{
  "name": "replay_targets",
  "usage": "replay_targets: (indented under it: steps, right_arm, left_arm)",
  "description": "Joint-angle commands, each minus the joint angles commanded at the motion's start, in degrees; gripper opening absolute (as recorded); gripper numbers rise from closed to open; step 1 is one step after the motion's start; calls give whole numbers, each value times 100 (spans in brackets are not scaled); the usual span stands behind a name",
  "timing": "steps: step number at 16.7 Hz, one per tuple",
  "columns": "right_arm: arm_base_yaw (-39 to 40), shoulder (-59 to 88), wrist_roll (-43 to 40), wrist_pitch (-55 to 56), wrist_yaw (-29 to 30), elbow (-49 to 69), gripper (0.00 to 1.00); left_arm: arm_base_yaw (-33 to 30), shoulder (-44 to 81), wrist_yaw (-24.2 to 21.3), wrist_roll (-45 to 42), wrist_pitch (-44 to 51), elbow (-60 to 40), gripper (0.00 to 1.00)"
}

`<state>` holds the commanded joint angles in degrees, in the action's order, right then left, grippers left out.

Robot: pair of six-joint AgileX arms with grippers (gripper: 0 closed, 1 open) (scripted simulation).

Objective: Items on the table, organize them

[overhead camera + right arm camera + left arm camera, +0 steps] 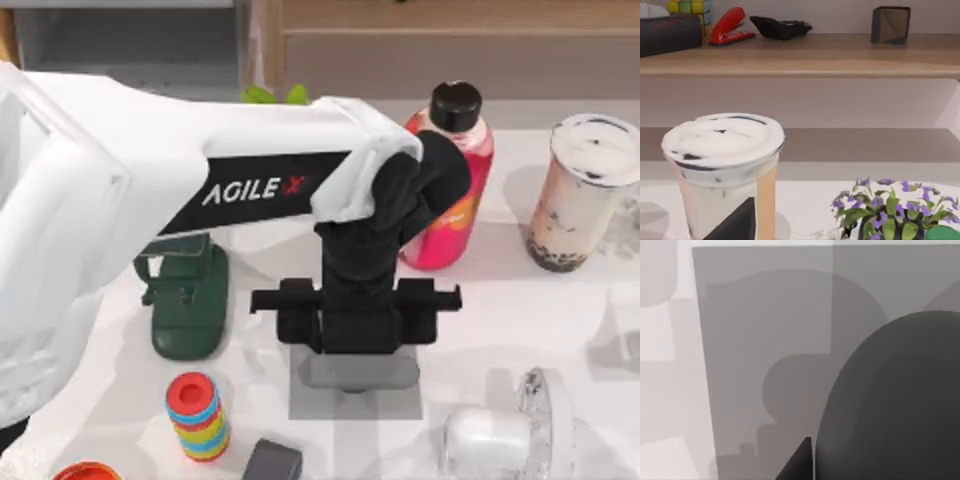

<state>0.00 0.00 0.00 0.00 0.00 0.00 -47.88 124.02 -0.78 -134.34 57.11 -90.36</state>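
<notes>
The white table [560, 320] runs below a wooden shelf wall [450, 40] at the top of the top view. At the far left my left arm [150, 190] comes in and reaches toward the centre. Under it, left of centre, stands a dark green object [190, 305], with a stack of coloured rings [197, 415] below it and a red-orange rim [85, 470] at the bottom left edge. A small dark block [272, 461] lies at the bottom edge, just right of the rings.

In the centre the left gripper [355, 335] points straight down over the grey mat [310, 400]. The mouse [355, 373] lies on the mat directly beneath it. In the left wrist view the mouse takes up the lower right and the mat lies behind it. I cannot tell whether this pincer is spread or pinching the mouse.

Right of centre, a pink bottle [450, 200] with a black cap stands upright behind the gripper. At the lower right lies a clear and white object [510, 430]. The cup [585, 190] stands upright at the upper right, lid on, with dark pearls at its base.

The right wrist view looks at the cup from close by, with purple flowers [890, 210] at the lower right. A dark wedge of the right gripper [735, 224] lies across the cup's lower part, and I cannot tell this pincer's state
</notes>
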Motion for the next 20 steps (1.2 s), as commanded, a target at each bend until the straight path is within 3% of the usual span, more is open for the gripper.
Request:
replay_targets:
  steps: [4, 5, 15, 20]
  right_arm:
    - [0, 0, 0, 0, 0, 0, 100]
    - [0, 0, 0, 0, 0, 0, 100]
    - [0, 0, 0, 0, 0, 0, 100]
    - [0, 0, 0, 0, 0, 0, 100]
  left_arm:
    - [0, 0, 0, 0, 0, 0, 98]
    - [0, 0, 0, 0, 0, 0, 100]
    - [-1, -38, 13, 29, -14, -3, 100]
    - [-137, -694, 210, 625, -250, 104, 100]
